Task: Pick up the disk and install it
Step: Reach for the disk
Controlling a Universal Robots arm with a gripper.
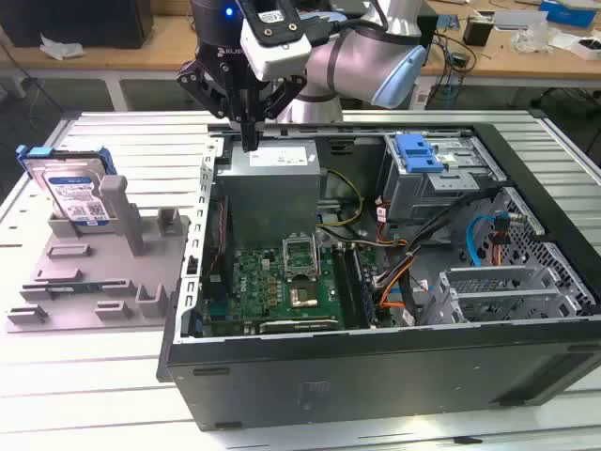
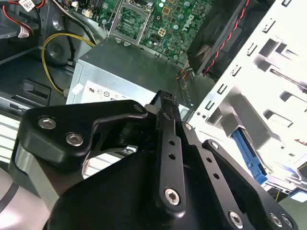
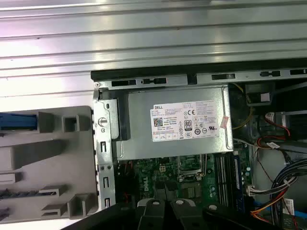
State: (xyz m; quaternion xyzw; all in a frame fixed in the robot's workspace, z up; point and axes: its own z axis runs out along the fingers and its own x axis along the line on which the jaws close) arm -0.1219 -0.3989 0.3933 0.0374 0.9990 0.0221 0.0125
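Observation:
The disk (image 1: 73, 193), a silver drive with a blue-and-white label in a blue bracket, stands upright in a grey holder (image 1: 94, 282) on the table at the exterior view's left. In the first wrist view its blue bracket edge (image 3: 17, 122) shows at the picture's border. My gripper (image 1: 249, 139) hangs over the far-left corner of the open computer case (image 1: 376, 362), just above the grey metal box (image 1: 272, 183), well to the right of the disk. Its black fingers (image 2: 165, 103) are pressed together with nothing between them.
Inside the case lie a green motherboard (image 1: 282, 282), loose cables (image 1: 404, 268) and a drive cage with a blue plastic tab (image 1: 418, 152). The grey box carries a white sticker (image 3: 189, 120). The ribbed metal table (image 1: 94, 395) surrounds the case.

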